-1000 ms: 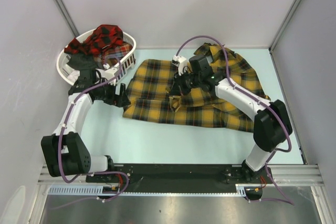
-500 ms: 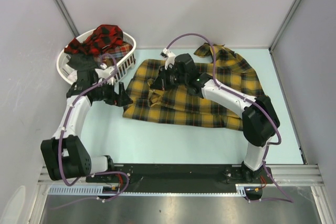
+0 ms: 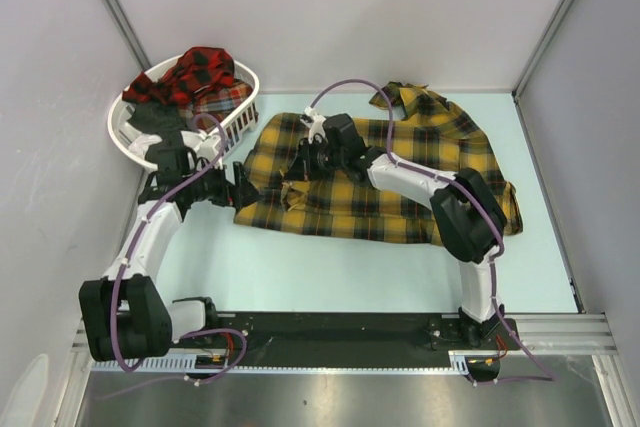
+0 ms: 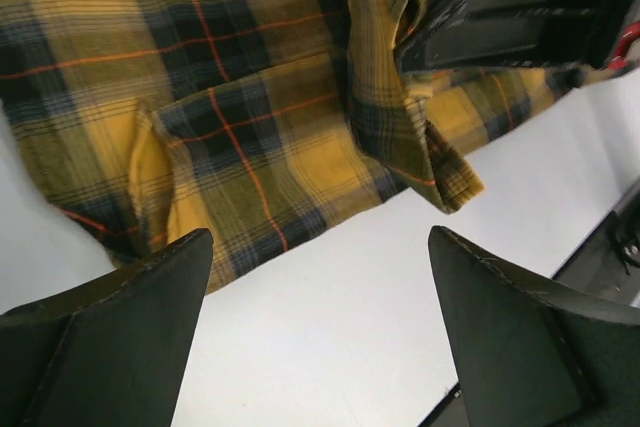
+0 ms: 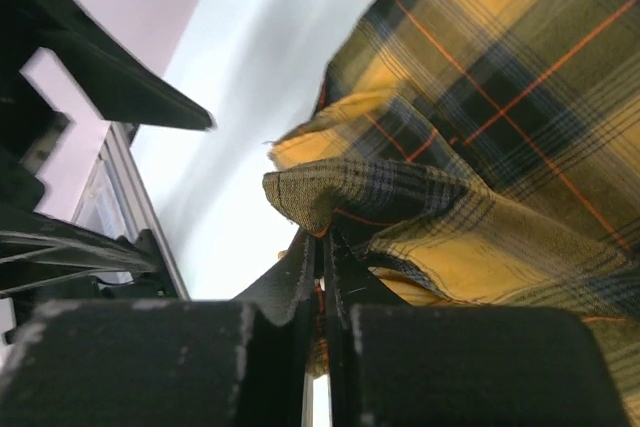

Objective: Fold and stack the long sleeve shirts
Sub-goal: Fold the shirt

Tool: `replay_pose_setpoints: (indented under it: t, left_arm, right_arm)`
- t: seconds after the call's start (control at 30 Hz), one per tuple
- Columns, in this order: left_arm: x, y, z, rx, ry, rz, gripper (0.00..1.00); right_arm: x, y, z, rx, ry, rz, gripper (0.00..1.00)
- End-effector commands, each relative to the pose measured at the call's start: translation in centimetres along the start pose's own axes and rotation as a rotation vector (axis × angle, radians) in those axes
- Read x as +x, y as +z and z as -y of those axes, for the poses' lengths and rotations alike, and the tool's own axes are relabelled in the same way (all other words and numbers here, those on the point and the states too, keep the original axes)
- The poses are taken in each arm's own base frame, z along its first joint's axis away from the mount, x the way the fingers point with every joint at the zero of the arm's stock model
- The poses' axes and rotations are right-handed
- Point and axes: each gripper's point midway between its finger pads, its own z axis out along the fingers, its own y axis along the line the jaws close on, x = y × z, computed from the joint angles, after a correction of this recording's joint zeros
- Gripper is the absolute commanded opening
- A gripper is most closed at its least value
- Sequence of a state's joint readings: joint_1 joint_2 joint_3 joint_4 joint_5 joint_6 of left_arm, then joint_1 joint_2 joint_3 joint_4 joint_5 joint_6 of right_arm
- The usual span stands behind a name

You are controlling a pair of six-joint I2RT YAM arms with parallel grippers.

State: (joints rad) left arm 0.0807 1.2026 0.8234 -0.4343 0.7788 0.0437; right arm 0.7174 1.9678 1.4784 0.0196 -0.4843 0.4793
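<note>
— Pale green table [image 3: 300, 267], white walls around it. Where's the yellow shirt?
— The mustard plaid shirt [image 3: 400, 192] lies spread across the middle of the table, a sleeve at the far edge.
— And the right gripper [image 5: 320, 237]?
— Fingers pressed together, pinching a raised fold of that shirt.
— The left gripper [image 4: 320, 347]?
— Spread wide over the table just beside the shirt's left edge, holding nothing. Red-and-black plaid shirts [image 3: 195, 72] are heaped in the white basket [image 3: 113, 125].

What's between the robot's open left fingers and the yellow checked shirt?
Only bare table. The left wrist view shows the pale surface running from the open left fingers up to the edge of the yellow shirt, with nothing else lying there.
</note>
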Motion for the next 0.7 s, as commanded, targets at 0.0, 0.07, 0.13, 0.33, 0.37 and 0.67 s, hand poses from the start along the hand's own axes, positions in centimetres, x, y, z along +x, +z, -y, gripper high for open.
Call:
replay_pose_setpoints:
  t: [0.0,0.07,0.13,0.33,0.37,0.67]
  left_arm:
    - [-1.4,-0.1,-2.0,-0.114,0.009,0.052,0.94]
    - [-1.6,-0.1,-2.7,-0.136,0.001,0.051,0.94]
    - [-2.6,-0.3,-2.6,-0.131,0.032,0.043,0.93]
    - [-1.4,-0.7,-1.1,-0.059,0.41,-0.142,0.89]
    - [-0.8,-0.3,-0.7,-0.054,0.448,-0.174,0.89]
    - [6.1,6.7,1.6,0.103,0.704,-0.485,0.82]
  right_arm:
    - [-0.1,1.8,-0.2,-0.074,0.018,0.005,0.1]
    - [-0.1,2.0,-0.4,-0.118,0.015,-0.031,0.35]
    - [-0.4,0.5,-0.2,-0.104,0.0,-0.112,0.55]
    - [-0.9,-13.3,6.4,0.043,-0.117,-0.27,0.7]
    - [-0.7,-15.8,6.8,0.069,-0.155,-0.282,0.7]
    - [13.0,-35.6,15.9,0.342,-0.128,-0.642,0.54]
